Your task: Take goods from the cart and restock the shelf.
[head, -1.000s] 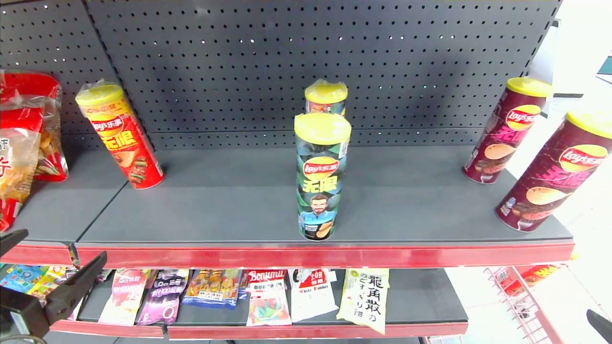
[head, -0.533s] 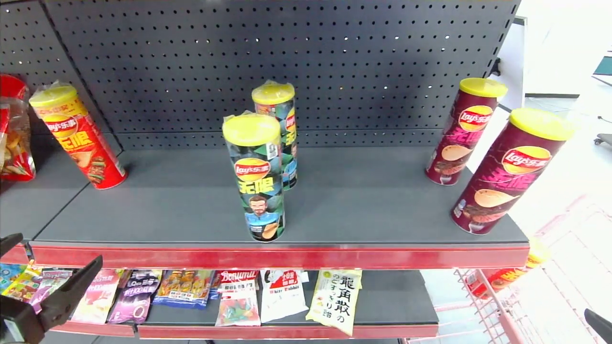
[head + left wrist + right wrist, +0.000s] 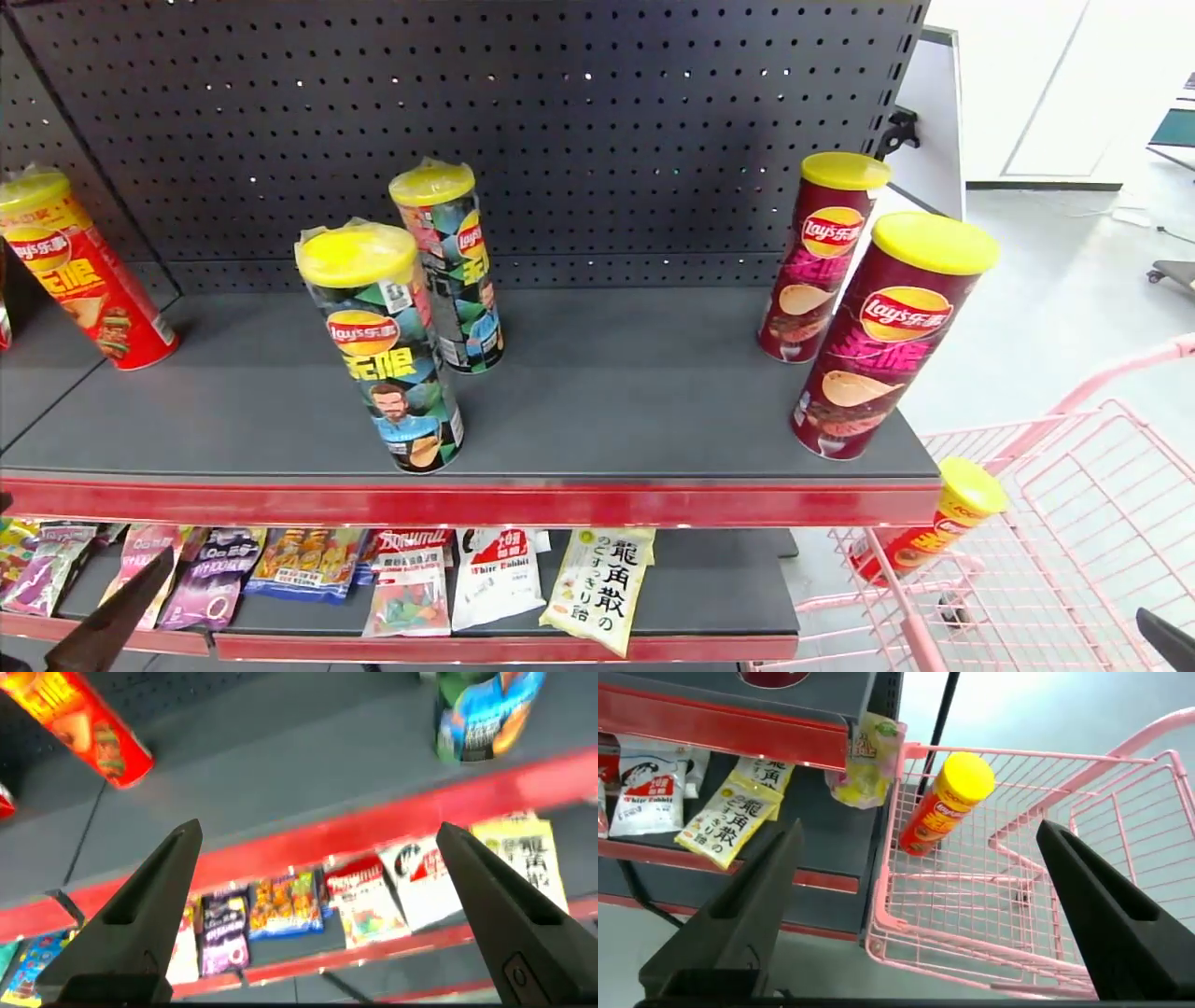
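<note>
A pink wire cart [image 3: 1102, 485] stands to the right of the shelf, with a red chip can [image 3: 934, 523] with a yellow lid leaning inside it. In the right wrist view my right gripper [image 3: 920, 826] is open, above and short of the cart [image 3: 990, 915] and its red can [image 3: 943, 803]. My left gripper [image 3: 318, 829] is open with nothing in it, in front of the shelf's red front edge [image 3: 308, 840]. On the grey upper shelf [image 3: 597, 411] stand two green cans [image 3: 383, 345], two maroon cans [image 3: 882, 336] and a red can [image 3: 79, 271].
Snack bags [image 3: 597, 583] lie in a row on the lower shelf. A dark pegboard [image 3: 560, 121] backs the upper shelf. Bare shelf lies between the green and maroon cans. Open floor [image 3: 1046, 280] stretches beyond the cart to the right.
The head view has swung to the right, so the shelf goods slid left in the picture and the pink cart came into view. The left gripper finger sits lower in the picture.
</note>
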You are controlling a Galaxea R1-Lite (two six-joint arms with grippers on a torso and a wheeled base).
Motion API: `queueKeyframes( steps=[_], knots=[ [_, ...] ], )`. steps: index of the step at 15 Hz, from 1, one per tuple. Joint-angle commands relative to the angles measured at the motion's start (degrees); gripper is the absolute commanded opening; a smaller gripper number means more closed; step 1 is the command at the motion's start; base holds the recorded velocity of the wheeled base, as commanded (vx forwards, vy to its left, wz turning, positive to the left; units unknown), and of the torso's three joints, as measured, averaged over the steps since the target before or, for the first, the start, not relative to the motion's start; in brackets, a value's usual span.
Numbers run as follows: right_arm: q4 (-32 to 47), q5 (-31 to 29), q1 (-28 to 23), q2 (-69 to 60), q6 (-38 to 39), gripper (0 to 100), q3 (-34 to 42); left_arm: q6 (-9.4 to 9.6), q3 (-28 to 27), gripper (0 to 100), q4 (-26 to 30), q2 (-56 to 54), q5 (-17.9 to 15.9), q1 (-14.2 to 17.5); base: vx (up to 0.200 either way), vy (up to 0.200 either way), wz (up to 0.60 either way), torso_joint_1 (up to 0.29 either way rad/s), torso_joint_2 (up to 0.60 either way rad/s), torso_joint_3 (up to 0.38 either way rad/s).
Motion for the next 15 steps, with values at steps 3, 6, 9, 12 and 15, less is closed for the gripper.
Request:
queueKeyframes(
  steps=[3, 6, 9, 12, 15],
  knots=[
    [0.0, 0.0, 0.0, 0.1, 0.0, 100, 0.2, 0.30, 0.0, 100, 3.1, -4.7, 0.2, 0.0, -0.133, 0.000, 0.00, 0.005, 0.00, 0.003],
    [0.0, 0.0, 0.0, 0.1, 0.0, 100, 0.2, 1.62, 0.2, 100, 3.2, -5.3, 0.0, 0.0, -0.067, 0.000, 0.00, 0.004, 0.00, 0.001],
    [0.0, 0.1, 0.0, 0.2, 0.1, 100, 0.2, 2.23, 0.3, 100, 3.2, -6.2, -0.2, 0.0, 0.000, 0.000, 0.00, 0.000, 0.00, 0.000],
    [0.0, 0.2, 0.0, 0.2, 0.1, 100, 0.7, 2.23, 1.4, 100, 3.2, -8.1, -0.4, 0.0, 0.000, 0.000, -0.40, 0.005, 0.00, 0.008],
    [0.0, 0.2, 0.1, 0.5, 0.1, 100, 0.7, 2.23, 2.4, 100, 3.3, -10.4, -0.8, -0.2, 0.000, 0.000, -0.60, 0.007, 0.00, 0.002]
  ],
)
